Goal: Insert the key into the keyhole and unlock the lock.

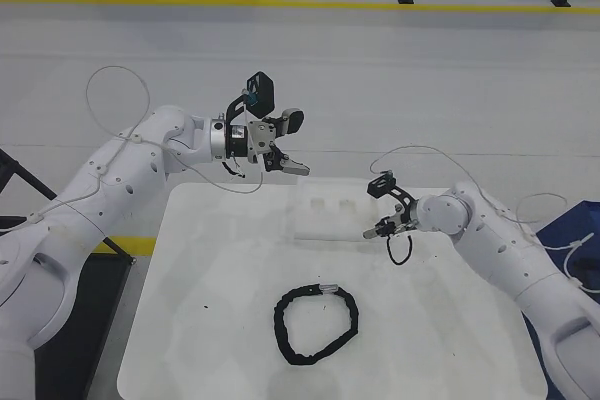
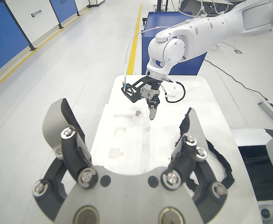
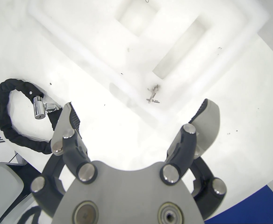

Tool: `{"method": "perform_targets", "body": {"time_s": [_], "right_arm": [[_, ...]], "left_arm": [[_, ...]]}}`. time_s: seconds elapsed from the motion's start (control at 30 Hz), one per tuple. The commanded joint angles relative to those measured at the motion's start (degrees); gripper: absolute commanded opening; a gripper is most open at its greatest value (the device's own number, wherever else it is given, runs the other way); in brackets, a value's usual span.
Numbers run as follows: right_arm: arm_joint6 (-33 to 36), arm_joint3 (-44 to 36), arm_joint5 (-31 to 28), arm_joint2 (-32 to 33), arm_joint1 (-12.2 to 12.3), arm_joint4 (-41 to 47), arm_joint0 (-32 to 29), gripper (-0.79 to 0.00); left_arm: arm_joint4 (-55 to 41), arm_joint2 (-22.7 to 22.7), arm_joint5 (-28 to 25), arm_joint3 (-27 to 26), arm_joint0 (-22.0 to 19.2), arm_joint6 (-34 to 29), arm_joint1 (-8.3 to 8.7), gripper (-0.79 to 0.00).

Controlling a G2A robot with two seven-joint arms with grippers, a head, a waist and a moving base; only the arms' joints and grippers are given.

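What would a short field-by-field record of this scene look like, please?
table: white, rounded corners
foam tray: white, rectangular recesses, on the table's far side
key: lying on the foam tray beside a recess, ungripped
chain lock: closed black loop on the table, apart from the tray
silver cylinder: on the chain lock, nothing inserted
left claw: open, empty, raised near the table's far edge
right claw: open, empty, over the tray near the key
task state: key not yet picked up
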Motion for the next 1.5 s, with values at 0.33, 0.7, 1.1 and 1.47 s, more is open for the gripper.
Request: {"method": "perform_targets", "body": {"time_s": [0.33, 0.7, 1.1, 1.47], "right_arm": [[-0.21, 3.59, -0.21, -0.96, -2.06, -2.57, 0.19, -0.345], [-1.92, 5.14, 2.29, -0.85, -3.00, -7.09, -0.09, -0.422], [-3.34, 8.17, 2.01, 0.06, -4.05, -9.28, 0.24, -0.520], [-3.72, 10.10, 0.82, 0.87, -5.28, -9.04, 0.26, -0.591]], "left_arm": [[-0.01, 0.00, 0.00, 0.00, 0.00, -0.01, 0.00, 0.000], [-0.01, 0.00, 0.00, 0.00, 0.00, -0.01, 0.00, 0.000], [-0.01, 0.00, 0.00, 0.00, 0.00, -0.01, 0.00, 0.000], [-0.01, 0.00, 0.00, 0.00, 0.00, -0.01, 0.00, 0.000]]}}
